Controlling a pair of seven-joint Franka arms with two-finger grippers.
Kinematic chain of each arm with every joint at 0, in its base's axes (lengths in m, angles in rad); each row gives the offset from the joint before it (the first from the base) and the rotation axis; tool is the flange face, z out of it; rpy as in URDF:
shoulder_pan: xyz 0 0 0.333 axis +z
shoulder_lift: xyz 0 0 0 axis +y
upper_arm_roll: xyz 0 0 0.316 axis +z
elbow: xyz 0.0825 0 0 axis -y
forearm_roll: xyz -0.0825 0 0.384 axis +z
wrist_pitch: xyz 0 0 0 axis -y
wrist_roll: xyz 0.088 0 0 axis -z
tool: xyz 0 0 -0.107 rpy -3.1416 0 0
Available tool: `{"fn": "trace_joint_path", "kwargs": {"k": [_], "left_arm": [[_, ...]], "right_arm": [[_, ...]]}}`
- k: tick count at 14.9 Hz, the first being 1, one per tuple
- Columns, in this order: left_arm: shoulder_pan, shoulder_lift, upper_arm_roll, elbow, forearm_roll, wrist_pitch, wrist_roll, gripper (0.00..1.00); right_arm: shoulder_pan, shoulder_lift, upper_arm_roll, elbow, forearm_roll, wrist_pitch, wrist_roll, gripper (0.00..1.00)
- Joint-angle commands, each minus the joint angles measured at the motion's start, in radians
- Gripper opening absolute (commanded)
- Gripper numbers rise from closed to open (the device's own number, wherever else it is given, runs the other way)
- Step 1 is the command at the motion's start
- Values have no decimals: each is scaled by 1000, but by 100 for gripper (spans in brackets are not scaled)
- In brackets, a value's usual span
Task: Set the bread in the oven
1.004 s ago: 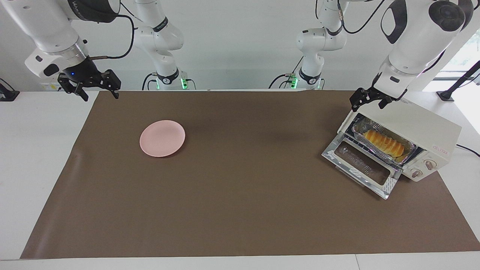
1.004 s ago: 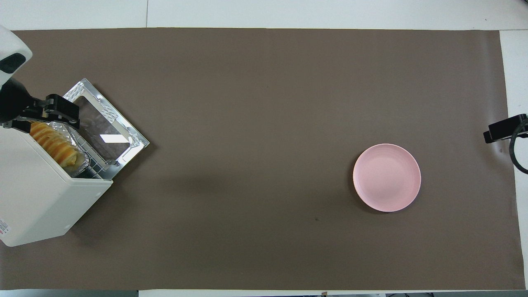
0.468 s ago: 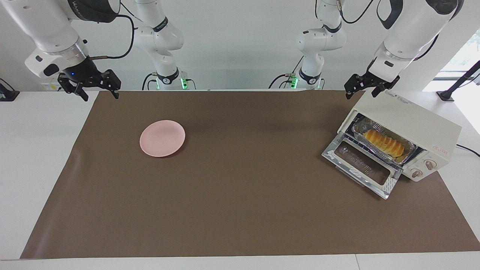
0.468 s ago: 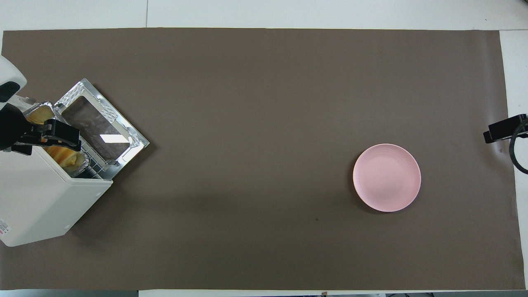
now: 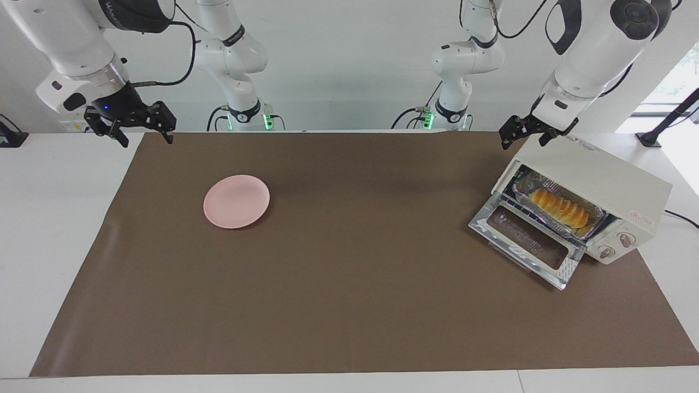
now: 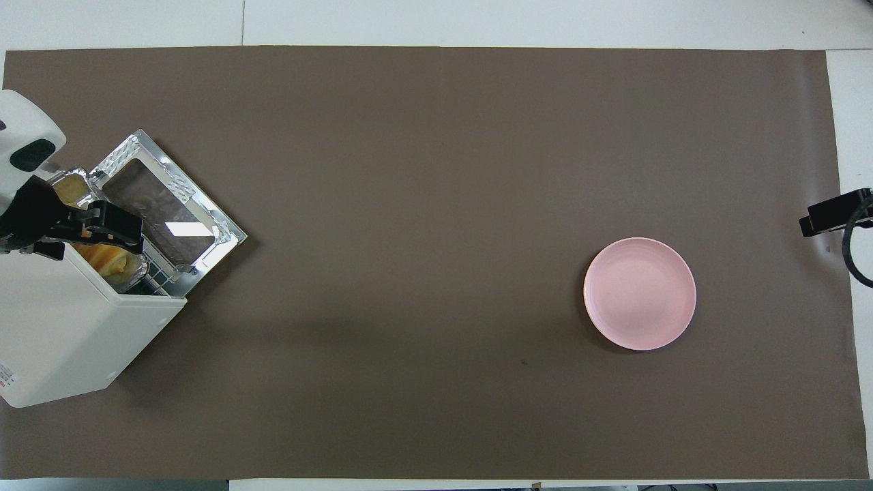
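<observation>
The bread (image 5: 558, 208), a ridged golden loaf, lies in a silver foil tray (image 5: 525, 184) on the rack inside the cream-white oven (image 5: 600, 174). The oven's glass door (image 5: 524, 243) hangs fully open, down onto the mat. My left gripper (image 5: 522, 144) hovers open and holds nothing, over the oven's open mouth and the bread. In the overhead view the left gripper (image 6: 101, 245) covers part of the bread (image 6: 109, 258) and the oven (image 6: 61, 320) mouth. My right gripper (image 5: 146, 141) waits open and holds nothing, above the middle of the mat's edge at the right arm's end.
A bare pink plate (image 5: 236, 201) sits on the brown mat (image 5: 349, 284) toward the right arm's end, also in the overhead view (image 6: 640, 294). The oven stands at an angle at the left arm's end, its door (image 6: 170, 204) facing the mat's middle.
My left gripper has drawn back toward the robots, over the oven's open mouth. The right arm, bread and plate have not moved.
</observation>
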Motion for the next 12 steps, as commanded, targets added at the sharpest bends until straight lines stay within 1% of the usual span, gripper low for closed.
{"fn": "trace_joint_path", "kwargs": {"k": [1, 12], "left_arm": [[4, -10, -6, -13, 15, 17, 10, 100], [4, -18, -9, -2, 12, 22, 11, 100]], "right_arm": [[-15, -21, 13, -22, -2, -3, 11, 100], [-15, -21, 13, -22, -2, -3, 11, 100]]}}
